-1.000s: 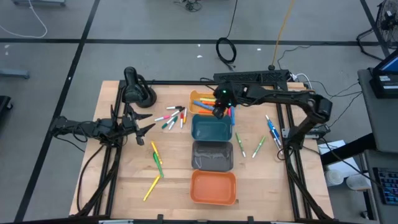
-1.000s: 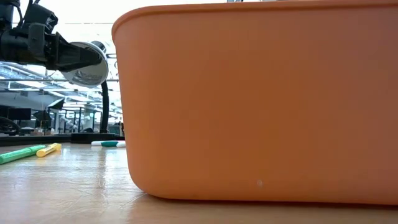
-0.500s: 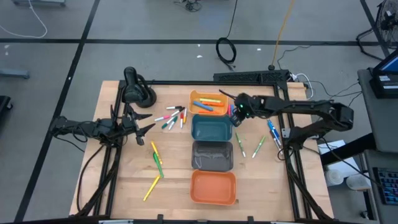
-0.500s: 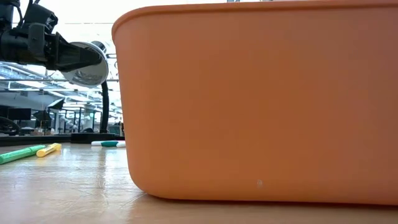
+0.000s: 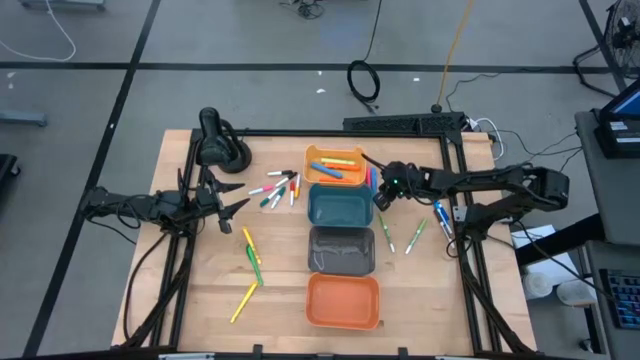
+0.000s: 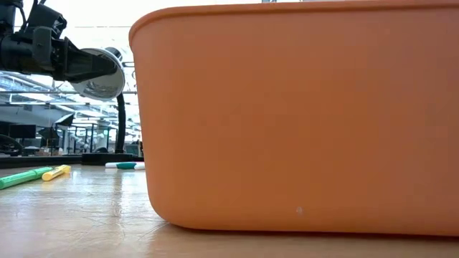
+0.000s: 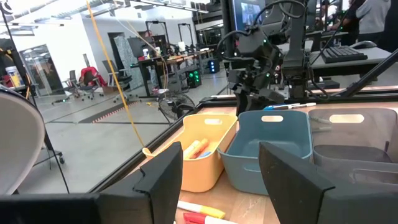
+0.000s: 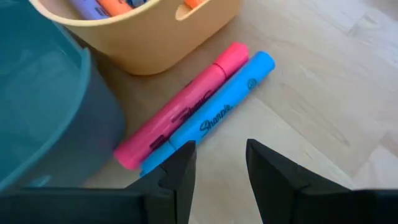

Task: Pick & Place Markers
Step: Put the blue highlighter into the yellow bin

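My right gripper (image 5: pixel 381 192) is open and low over the table, just right of the gap between the light orange bin (image 5: pixel 318 154) and the teal bin (image 5: pixel 337 207). A pink marker (image 8: pixel 186 102) and a blue marker (image 8: pixel 214 115) lie side by side on the table against these bins. In the right wrist view my right gripper (image 8: pixel 219 163) has one fingertip by the blue marker's near end. Yellow, blue and orange markers (image 5: pixel 336 165) lie in the light orange bin. My left gripper (image 5: pixel 236 203) waits open at the table's left and also shows in its own wrist view (image 7: pixel 219 177).
Loose markers (image 5: pixel 276 188) lie left of the bins; green and yellow ones (image 5: pixel 251 255) lie nearer the front left. Green markers (image 5: pixel 386 234) and blue ones (image 5: pixel 439 210) lie at the right. A grey bin (image 5: pixel 340 248) and an orange bin (image 5: pixel 343 300) stand toward the near edge.
My right gripper has moved from over the light orange and teal bins toward the table's right edge. It has then come down beside the bins, by the pink and blue markers. The markers and bins have stayed in place.
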### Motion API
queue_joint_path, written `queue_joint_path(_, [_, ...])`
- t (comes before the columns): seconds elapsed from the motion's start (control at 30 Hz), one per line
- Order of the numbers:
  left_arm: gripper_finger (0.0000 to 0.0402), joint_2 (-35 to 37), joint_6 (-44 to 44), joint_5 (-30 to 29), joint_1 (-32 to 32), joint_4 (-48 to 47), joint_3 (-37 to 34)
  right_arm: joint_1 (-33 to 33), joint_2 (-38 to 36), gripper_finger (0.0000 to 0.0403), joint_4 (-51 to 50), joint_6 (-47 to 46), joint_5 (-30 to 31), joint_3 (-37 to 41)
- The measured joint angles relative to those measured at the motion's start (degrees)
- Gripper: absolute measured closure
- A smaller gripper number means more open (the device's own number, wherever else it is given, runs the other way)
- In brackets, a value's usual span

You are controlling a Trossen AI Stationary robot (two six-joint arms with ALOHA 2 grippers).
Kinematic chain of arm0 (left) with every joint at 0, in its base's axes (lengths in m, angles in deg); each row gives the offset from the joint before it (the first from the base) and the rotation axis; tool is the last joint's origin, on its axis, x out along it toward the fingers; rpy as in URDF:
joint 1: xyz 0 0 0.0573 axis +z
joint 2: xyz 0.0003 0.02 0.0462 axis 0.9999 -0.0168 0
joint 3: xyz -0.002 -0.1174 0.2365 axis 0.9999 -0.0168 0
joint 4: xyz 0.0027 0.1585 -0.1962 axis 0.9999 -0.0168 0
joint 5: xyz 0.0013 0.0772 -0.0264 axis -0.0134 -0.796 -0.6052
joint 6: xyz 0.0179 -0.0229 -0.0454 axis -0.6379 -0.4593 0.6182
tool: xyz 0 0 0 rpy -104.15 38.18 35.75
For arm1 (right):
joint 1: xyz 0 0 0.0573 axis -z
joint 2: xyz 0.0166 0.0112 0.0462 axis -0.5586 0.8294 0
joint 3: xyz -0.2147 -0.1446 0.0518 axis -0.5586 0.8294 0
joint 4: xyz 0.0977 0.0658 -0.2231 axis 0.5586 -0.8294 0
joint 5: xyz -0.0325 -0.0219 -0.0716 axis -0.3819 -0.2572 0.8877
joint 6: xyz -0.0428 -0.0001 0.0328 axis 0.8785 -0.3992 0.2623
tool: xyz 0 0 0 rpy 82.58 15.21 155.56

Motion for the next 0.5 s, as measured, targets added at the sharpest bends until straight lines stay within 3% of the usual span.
queue_joint_path(0.3, [0.0188, 0.0, 0.0, 0.0, 0.0, 0.0, 0.0, -4.5, 3.3, 0.0253, 3.6, 1.8, 0.3, 0.0])
queue_joint_path(0.5, [0.0188, 0.0, 0.0, 0.0, 0.0, 0.0, 0.0, -6.1, 6.0, 0.0211, 5.2, 2.1, 6.5, 0.0])
